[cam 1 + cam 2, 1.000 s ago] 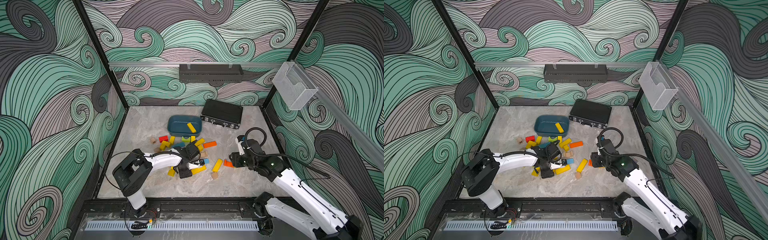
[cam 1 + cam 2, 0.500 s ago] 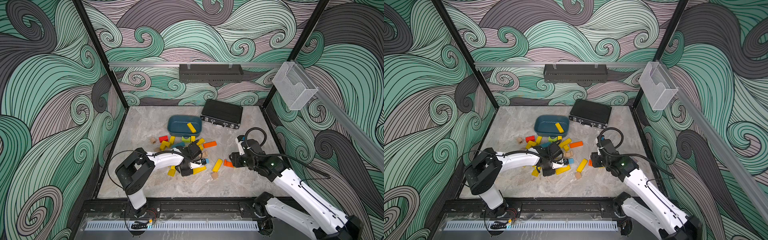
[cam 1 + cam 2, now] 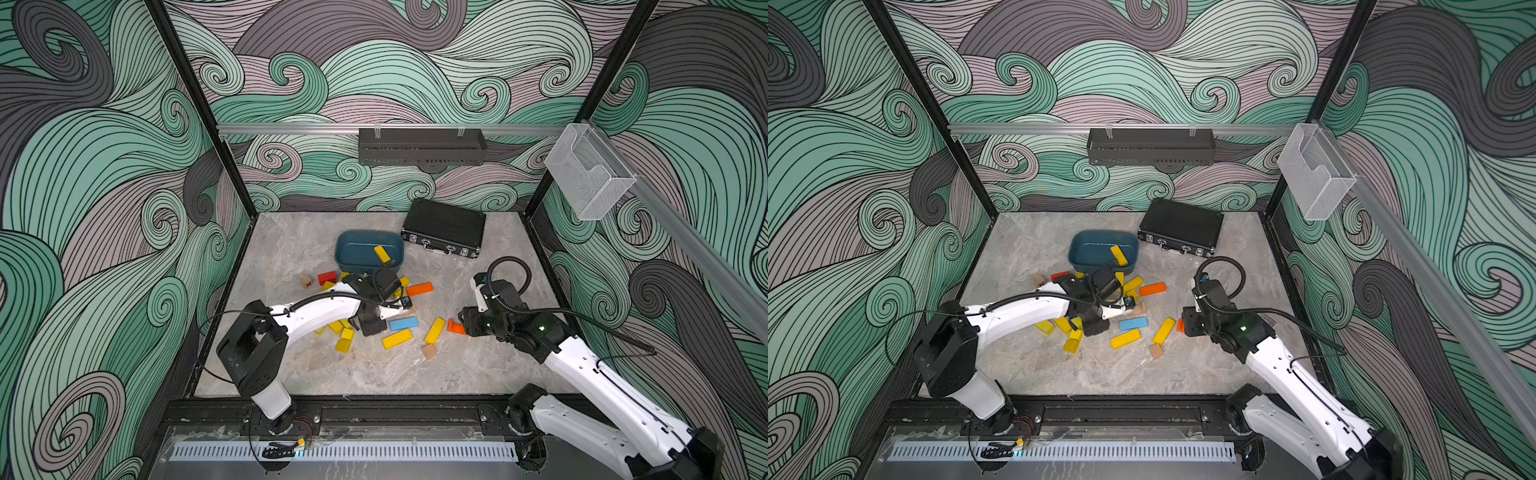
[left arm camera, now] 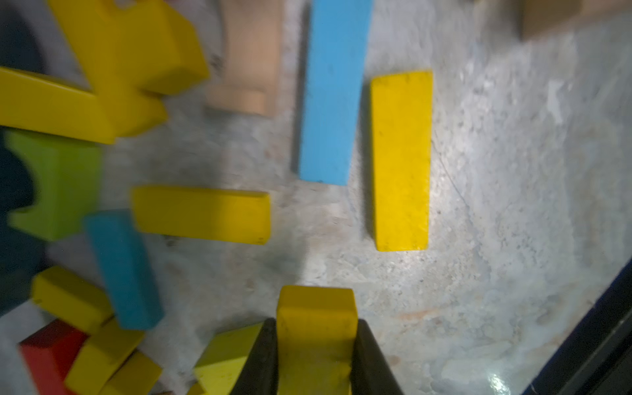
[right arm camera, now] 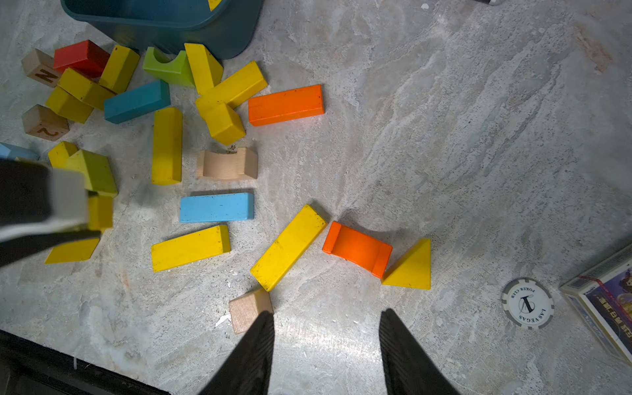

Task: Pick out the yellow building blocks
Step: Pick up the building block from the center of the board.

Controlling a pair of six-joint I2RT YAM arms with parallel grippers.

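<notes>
Left jaws clamp yellow block (image 4: pixel 316 328); right jaws parted, empty. Chip (image 5: pixel 527 303) reads "POKER CLUB LAS VEGAS".

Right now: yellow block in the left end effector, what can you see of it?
The yellow block is a cuboid, seemingly painted wood, matte, edges rounded, lightly scuffed. The left end effector is shut on it: a black finger presses each side, one end poking past the tips, the other leaving the picture. Whether it is clear of the marble tabletop cannot be told.
</notes>
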